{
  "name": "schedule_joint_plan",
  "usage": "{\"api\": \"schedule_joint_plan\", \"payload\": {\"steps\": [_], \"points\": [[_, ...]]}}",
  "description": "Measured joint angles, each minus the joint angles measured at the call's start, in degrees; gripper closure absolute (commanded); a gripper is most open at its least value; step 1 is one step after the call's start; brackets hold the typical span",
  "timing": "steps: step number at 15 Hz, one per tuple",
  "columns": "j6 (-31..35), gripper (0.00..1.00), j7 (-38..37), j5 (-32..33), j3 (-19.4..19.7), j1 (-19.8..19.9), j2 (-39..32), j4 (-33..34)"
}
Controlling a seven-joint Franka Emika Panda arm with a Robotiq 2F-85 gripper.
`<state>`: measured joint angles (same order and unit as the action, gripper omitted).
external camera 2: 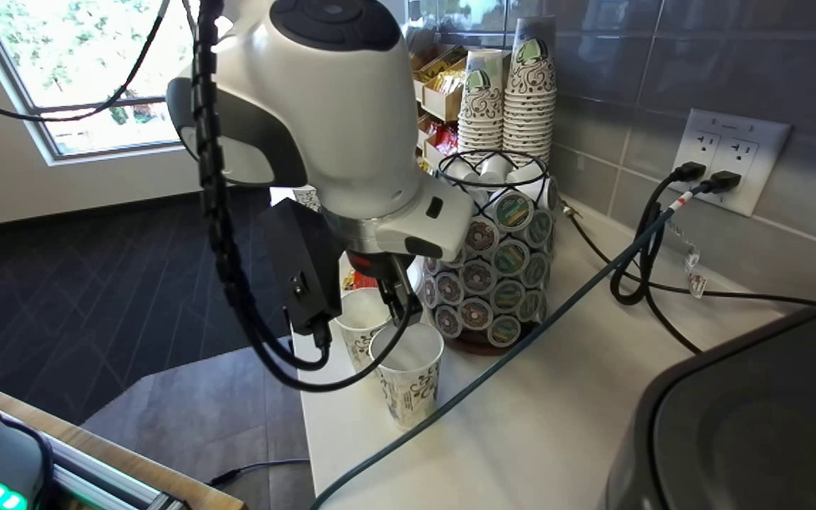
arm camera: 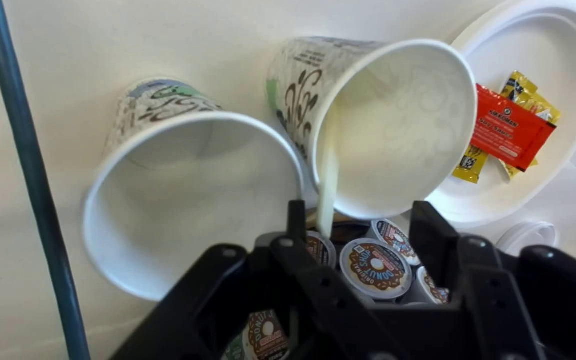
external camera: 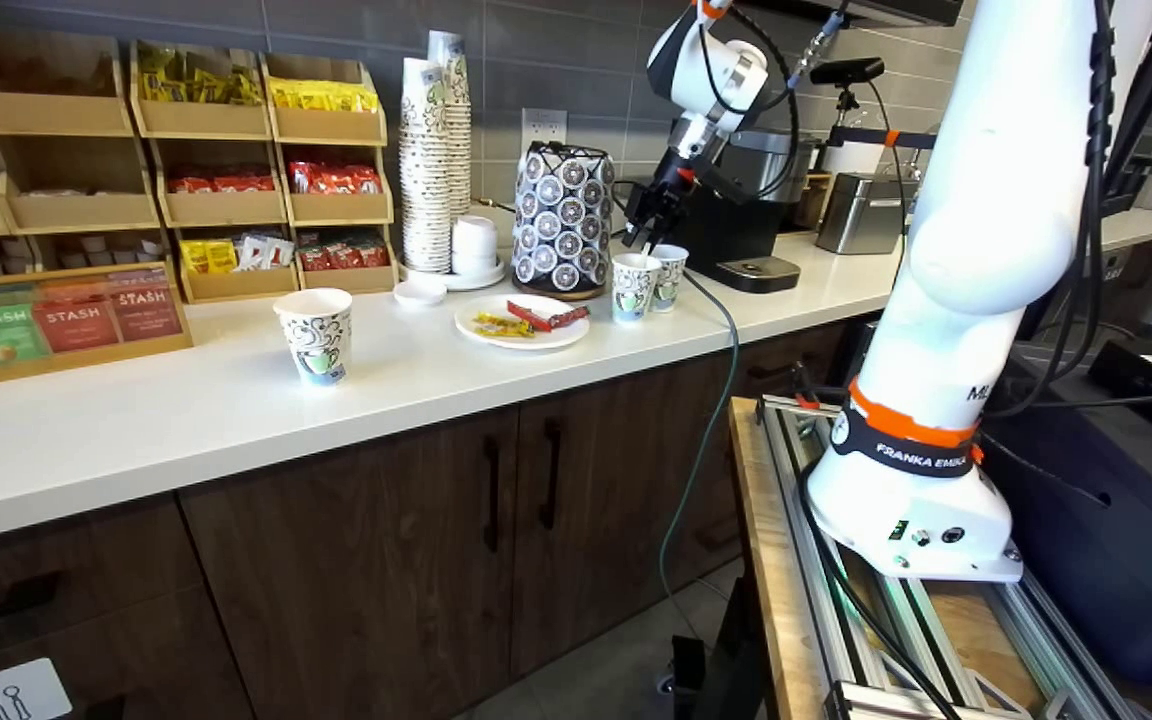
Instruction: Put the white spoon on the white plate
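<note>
A white spoon (arm camera: 329, 175) leans in a patterned paper cup (arm camera: 293, 92), its handle sticking out over the rim. The handle also shows in an exterior view (external camera: 646, 248); its bowl end is hard to make out. My gripper (arm camera: 361, 217) is open and empty above the cup, pointing down in an exterior view (external camera: 650, 215). In the wrist view the handle's end appears between the fingers, closer to the left one and apart from both. The white plate (arm camera: 575, 30) lies beside this cup, holding red and yellow packets. It also shows in an exterior view (external camera: 481, 333).
A second paper cup (arm camera: 163, 102) stands against the spoon's cup. A coffee pod rack (external camera: 564, 225) stands close behind. A small white dish (external camera: 420, 292) and another cup (external camera: 319, 335) stand farther along the counter. A cable (external camera 2: 521, 347) crosses near the cups, beside a coffee machine (external camera 2: 755, 411).
</note>
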<state>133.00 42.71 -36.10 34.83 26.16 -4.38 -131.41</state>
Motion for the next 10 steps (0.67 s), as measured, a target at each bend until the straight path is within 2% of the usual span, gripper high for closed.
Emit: {"api": "schedule_joint_plan", "payload": {"steps": [1,3,6,7,8,9,10], "points": [[0.0,0.38,0.0,0.1,-0.3,0.3,0.0,0.1],[0.0,0.4,-0.1,0.3,-0.7,0.8,0.1,0.4],[0.0,0.5,-0.9,1.4,-0.9,1.4,0.3,0.7],[0.0,0.47,-1.2,1.7,-1.1,1.6,0.3,0.7],[0.0,0.49,-1.4,2.1,-1.1,1.8,0.4,0.7],[0.0,0.46,-2.0,2.7,-1.2,1.9,0.4,0.7],[-0.1,0.49,-2.8,3.8,-1.3,2.0,0.5,0.7]]}}
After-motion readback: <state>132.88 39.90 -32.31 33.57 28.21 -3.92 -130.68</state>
